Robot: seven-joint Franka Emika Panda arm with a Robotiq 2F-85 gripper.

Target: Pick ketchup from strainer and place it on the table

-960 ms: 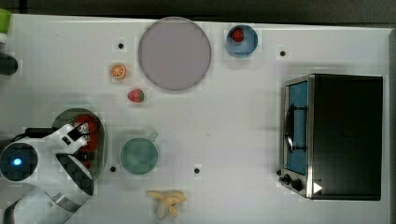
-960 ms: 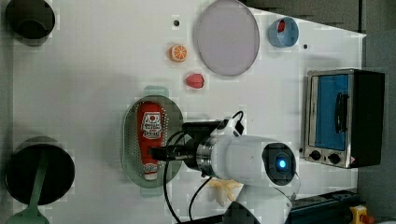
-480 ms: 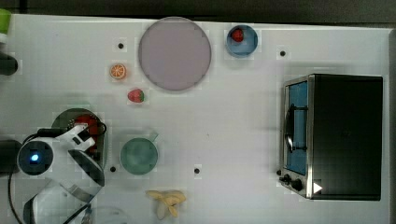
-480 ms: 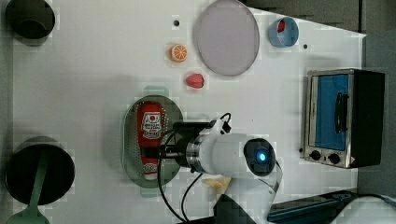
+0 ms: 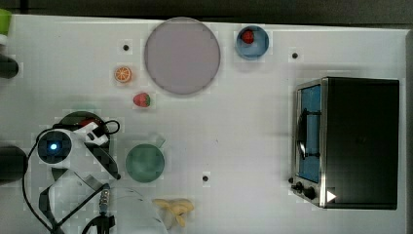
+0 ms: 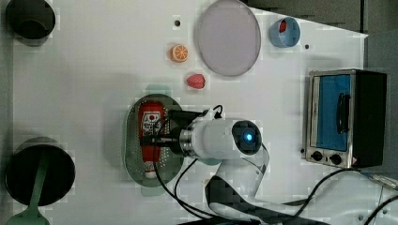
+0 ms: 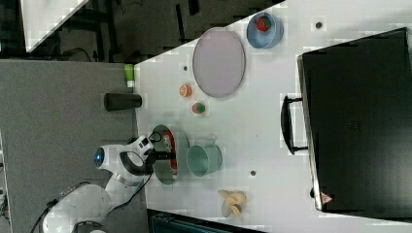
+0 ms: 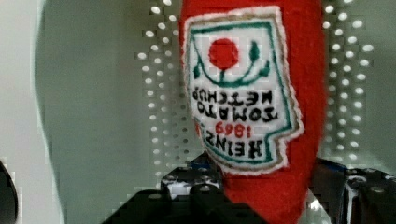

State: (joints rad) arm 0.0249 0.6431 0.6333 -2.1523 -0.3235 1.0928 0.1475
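The ketchup [image 6: 151, 123], a red bottle with a white cap and a white-and-red label, lies lengthwise in the mint-green strainer [image 6: 129, 140] on the white table [image 6: 94, 70]. My gripper [image 6: 156, 138] reaches down into the strainer across the bottle's middle. Close up in the wrist view, the ketchup [image 8: 252, 93] sits between the dark fingers [image 8: 196, 191], which press on both its sides over the perforated bottom. From the top view, my wrist covers most of the strainer [image 5: 73, 119], and a bit of red ketchup [image 5: 88, 122] shows.
A green cup [image 5: 145, 162] stands close to the strainer on the top view's right, with a banana [image 5: 174, 207] below it. A strawberry [image 5: 141, 100], orange slice [image 5: 122, 74], grey plate [image 5: 181, 55], blue bowl [image 5: 252, 42] and toaster oven [image 5: 350, 141] lie farther off.
My wrist has come down over the strainer and the fingers have drawn in from wide open onto the sides of the ketchup. The bottle has not moved.
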